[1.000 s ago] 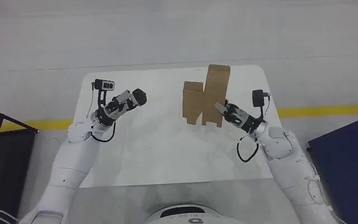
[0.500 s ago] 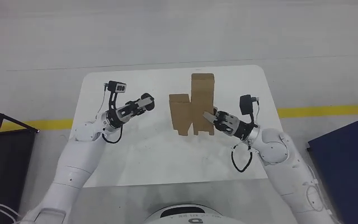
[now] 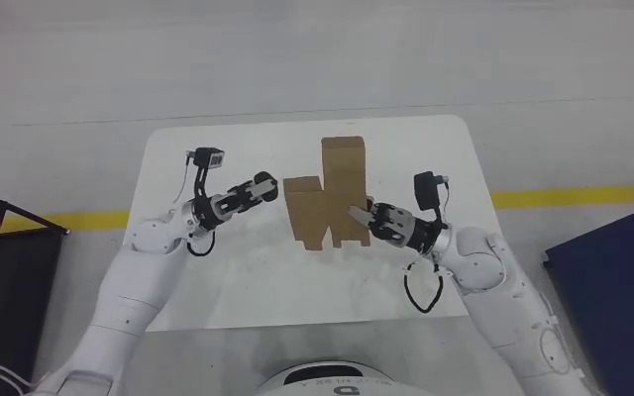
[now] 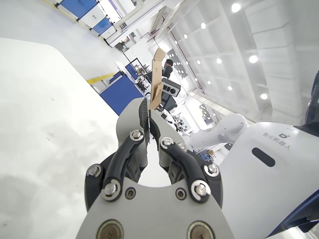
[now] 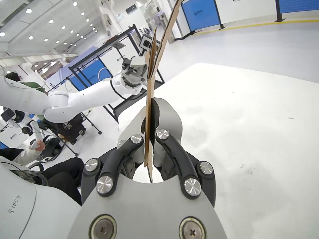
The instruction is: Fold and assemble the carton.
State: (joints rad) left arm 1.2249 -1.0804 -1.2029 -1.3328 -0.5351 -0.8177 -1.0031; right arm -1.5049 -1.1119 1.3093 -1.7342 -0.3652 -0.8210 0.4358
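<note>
Nearest the robot, the right gripper [image 3: 359, 216] is seen clamped on the near right part of the carton [image 3: 327, 198]; in the right wrist view a thin brown cardboard sheet is pinched between its two fingers. The carton is held flattened over the middle of the white table [image 3: 248, 287], its broad face turned up toward the top camera and its panels pressed against each other, so its inside is hidden. It is held clear of the table. Notched tabs are shown along its near edge, a taller panel is stretched toward the table's far edge, and a shorter panel is set beside it on the left. Just beside that shorter panel's left edge the left gripper [image 3: 265, 184] is placed, its fingers brought together; contact with the cardboard cannot be judged. Farther off, a yellow line [image 3: 555, 196] is marked across the grey floor
</note>
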